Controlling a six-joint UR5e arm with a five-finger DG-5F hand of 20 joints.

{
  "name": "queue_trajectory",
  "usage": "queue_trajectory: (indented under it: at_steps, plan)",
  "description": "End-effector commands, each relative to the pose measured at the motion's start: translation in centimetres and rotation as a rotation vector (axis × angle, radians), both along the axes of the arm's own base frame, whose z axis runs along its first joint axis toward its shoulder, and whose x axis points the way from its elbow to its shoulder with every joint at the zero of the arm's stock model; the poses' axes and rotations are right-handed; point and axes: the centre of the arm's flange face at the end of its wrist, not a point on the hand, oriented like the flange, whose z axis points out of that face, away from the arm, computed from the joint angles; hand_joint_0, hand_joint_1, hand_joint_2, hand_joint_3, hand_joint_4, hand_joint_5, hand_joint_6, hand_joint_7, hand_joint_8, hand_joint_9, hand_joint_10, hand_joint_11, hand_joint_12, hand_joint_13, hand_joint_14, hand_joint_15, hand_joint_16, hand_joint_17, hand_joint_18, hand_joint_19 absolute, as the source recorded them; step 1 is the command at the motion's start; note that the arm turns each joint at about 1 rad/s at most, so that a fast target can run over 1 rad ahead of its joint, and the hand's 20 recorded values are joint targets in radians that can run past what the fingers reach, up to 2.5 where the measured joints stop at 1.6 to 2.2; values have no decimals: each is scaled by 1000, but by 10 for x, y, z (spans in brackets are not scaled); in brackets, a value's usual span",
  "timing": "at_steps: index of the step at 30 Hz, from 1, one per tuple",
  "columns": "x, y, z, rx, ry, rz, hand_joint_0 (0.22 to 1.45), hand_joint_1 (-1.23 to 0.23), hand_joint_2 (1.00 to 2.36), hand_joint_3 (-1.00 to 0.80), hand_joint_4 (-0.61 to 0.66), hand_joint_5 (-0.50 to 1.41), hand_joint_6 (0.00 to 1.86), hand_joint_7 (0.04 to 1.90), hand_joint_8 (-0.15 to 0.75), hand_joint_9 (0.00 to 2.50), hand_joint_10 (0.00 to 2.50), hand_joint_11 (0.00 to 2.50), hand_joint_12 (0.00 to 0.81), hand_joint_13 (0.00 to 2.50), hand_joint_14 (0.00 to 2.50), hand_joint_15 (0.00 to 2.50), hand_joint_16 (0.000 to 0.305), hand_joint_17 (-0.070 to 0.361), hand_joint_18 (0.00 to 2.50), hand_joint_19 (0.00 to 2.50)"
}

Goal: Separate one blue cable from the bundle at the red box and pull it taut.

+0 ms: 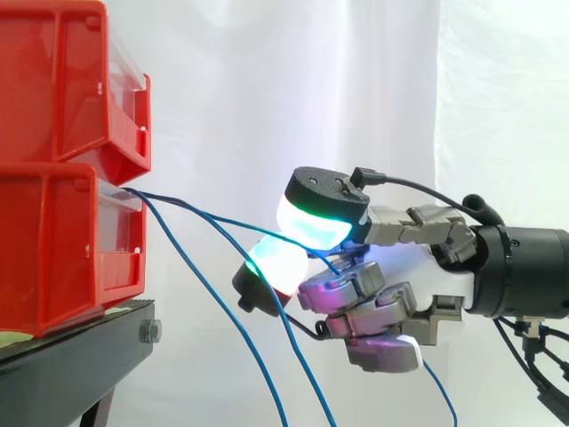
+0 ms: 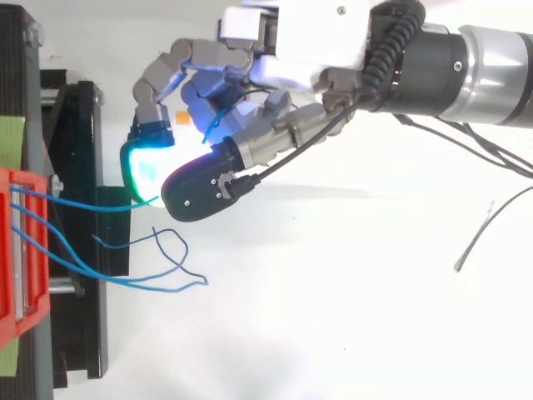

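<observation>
Between two glowing pads (image 1: pixel 311 222) of the hand (image 1: pixel 418 267), one thin blue cable (image 1: pixel 231 220) is being pinched; the hand is closed on it. This cable is running from the gap at the front of the red plastic box (image 1: pixel 62 249) across open air to the pads, and it is sagging only a little. The other loose blue cables (image 2: pixel 141 285) are hanging down from the same gap and are lying apart from the hand.

I judge that the pulling step is going on and is close to done. To do it well, the pinch should be kept firm and the hand drawn slowly away from the box, along the line of the cable, so that the cable is not slipping and the loose ones are not being caught.

The arm is coming in level from the right. One padded finger is lying on top, another is pressing from below, and the rest are curling towards the palm. The box is sitting on a black metal stand (image 1: pixel 71 356)
</observation>
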Motion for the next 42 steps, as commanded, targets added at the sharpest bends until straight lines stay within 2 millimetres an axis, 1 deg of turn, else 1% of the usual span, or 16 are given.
queue_trajectory:
  at_steps: [1, 2, 5, 8, 11, 14, 15, 22, 25, 28, 32, 35, 36, 38, 40, 42]
  plan:
    - [-3, 2, -3, 16, 30, 12, 686, -753, 1018, -233, 13, -178, 953, 980, 366, 595, 2500, 1765, 520, 1231, 2500, 1394, 58, 130, 1581, 799]
    - [-3, 4, -3, 21, 33, 17, 680, -732, 1015, -299, 61, -178, 950, 965, 367, 598, 2500, 1747, 521, 1230, 2500, 1395, 57, 129, 1581, 812]
    - [-3, 5, -4, 24, 41, 22, 669, -692, 1009, -394, 102, -175, 944, 976, 370, 612, 2500, 1762, 524, 1232, 2500, 1370, 58, 130, 1590, 798]
    - [-4, 6, -5, 25, 48, 23, 667, -678, 1006, -426, 109, -174, 943, 983, 372, 621, 2500, 1733, 520, 1234, 2500, 1363, 57, 128, 1590, 796]
    - [-4, 7, -5, 24, 48, 25, 665, -670, 1004, -439, 110, -173, 942, 983, 372, 623, 2500, 1767, 520, 1235, 2500, 1368, 55, 124, 1588, 809]
    - [-3, 7, -5, 23, 45, 25, 654, -652, 1003, -458, 120, -171, 941, 989, 372, 630, 2500, 1709, 521, 1238, 2500, 1358, 56, 126, 1593, 790]
    - [-3, 8, -4, 22, 44, 26, 652, -647, 1003, -464, 124, -170, 940, 987, 373, 634, 2500, 1737, 518, 1237, 2500, 1365, 56, 127, 1597, 793]
    - [-3, 8, -5, 22, 47, 26, 637, -601, 1000, -490, 134, -164, 937, 986, 376, 662, 2500, 1715, 512, 1244, 2500, 1380, 56, 127, 1599, 814]
    - [-3, 8, -4, 23, 48, 26, 632, -590, 1000, -495, 141, -163, 935, 974, 378, 673, 2500, 1724, 524, 1253, 2500, 1392, 55, 124, 1606, 805]
    - [-2, 6, -1, 30, 41, 24, 630, -595, 1002, -474, 137, -162, 934, 976, 380, 677, 2500, 1746, 523, 1253, 2500, 1395, 55, 124, 1607, 797]
    - [0, 4, 4, 36, 33, 23, 642, -654, 1012, -361, 113, -158, 929, 1006, 380, 684, 2500, 1742, 523, 1253, 2500, 1402, 56, 126, 1610, 802]
    - [0, 3, 4, 36, 40, 21, 634, -656, 1009, -383, 130, -158, 928, 1006, 377, 684, 2500, 1764, 524, 1255, 2500, 1421, 56, 127, 1610, 837]
    - [0, 3, 5, 36, 40, 21, 604, -597, 1004, -450, 144, -158, 928, 1000, 382, 687, 2500, 1776, 534, 1260, 2500, 1444, 57, 127, 1613, 824]
    - [-1, 3, 4, 36, 44, 21, 578, -520, 1000, -500, 153, -158, 925, 1003, 386, 695, 2500, 1762, 532, 1257, 2500, 1433, 58, 129, 1615, 788]
    - [0, 3, 5, 31, 41, 22, 561, -456, 1000, -500, 161, -158, 920, 1011, 389, 699, 2500, 1766, 532, 1261, 2500, 1432, 59, 132, 1622, 768]
    - [0, 2, 5, 31, 36, 21, 551, -427, 1000, -500, 168, -158, 916, 1020, 391, 701, 2500, 1786, 534, 1266, 2500, 1432, 59, 133, 1623, 739]
